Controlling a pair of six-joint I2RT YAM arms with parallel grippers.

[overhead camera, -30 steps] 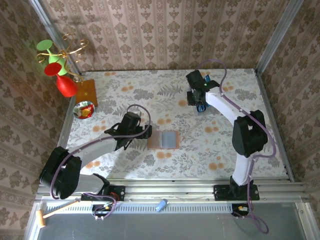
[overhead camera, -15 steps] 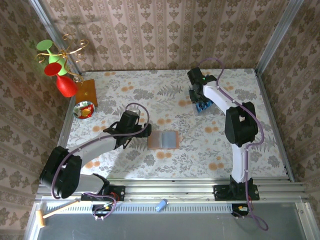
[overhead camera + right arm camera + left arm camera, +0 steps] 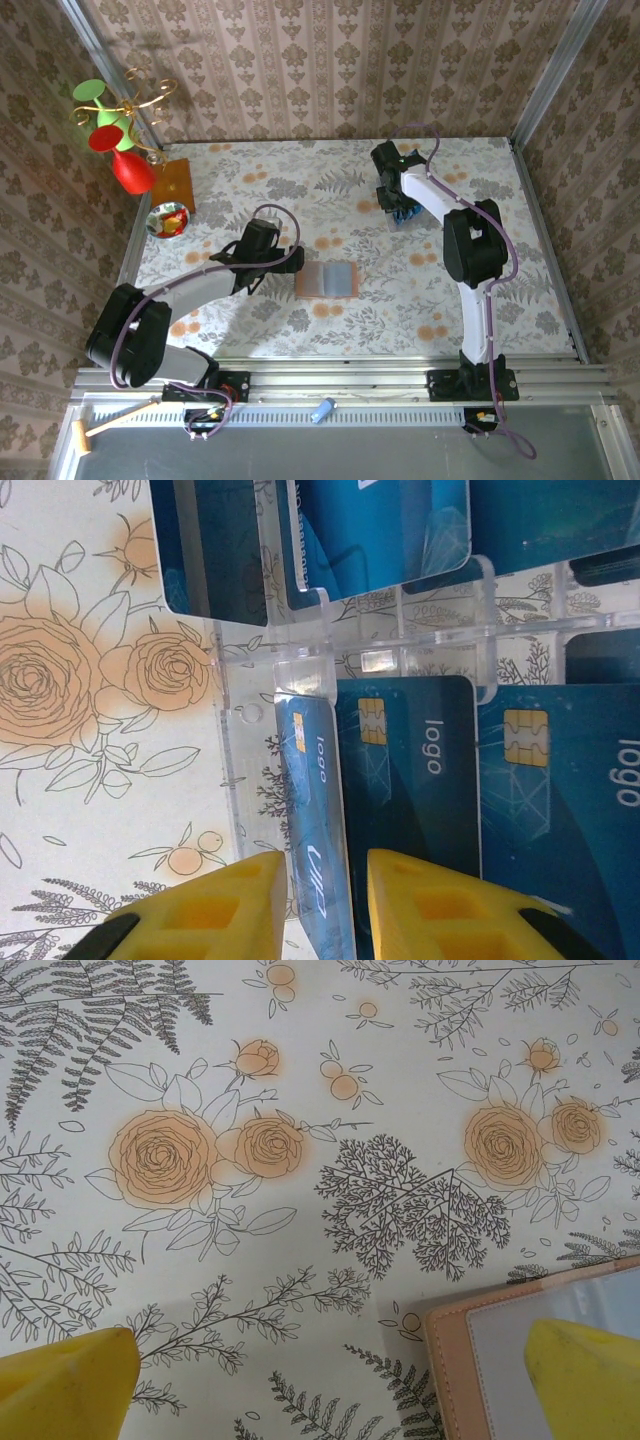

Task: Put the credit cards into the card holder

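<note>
Top view: left gripper (image 3: pixel 292 262) sits low at the left edge of the card holder (image 3: pixel 327 280). The holder lies open and flat on the floral tablecloth (image 3: pixel 250 190), mid-table, slightly toward the near edge.

Left wrist view: yellow fingertips (image 3: pixel 65 1385) are spread wide, so the claw is open and holds nothing. One tip is over bare cloth, the other over the holder's (image 3: pixel 470 1360) near corner. Salmon leather border with a pale inner pocket. Can't tell if the tip touches it.

Right gripper (image 3: pixel 398 205) is at the far right-centre of the table, over the clear plastic rack (image 3: pixel 300 640) that holds the credit cards (image 3: pixel 404 213), well apart from the holder.

Right wrist view: blue credit cards (image 3: pixel 420 770) stand in the rack's slots, each with a chip and "logo" print. More cards sit in the row behind. The right claw (image 3: pixel 325 910) straddles the outermost card (image 3: pixel 315 860), which tilts between the two yellow fingers (image 3: pixel 200 910). The gap is narrow, with a sliver of space on one side. Can't tell whether the card is actually pinched.

Far-left corner: an orange-brown wooden board (image 3: pixel 170 183), a small bowl (image 3: pixel 167 220) just in front of it, and red and green glasses (image 3: pixel 112 135) on a gold stand.
</note>
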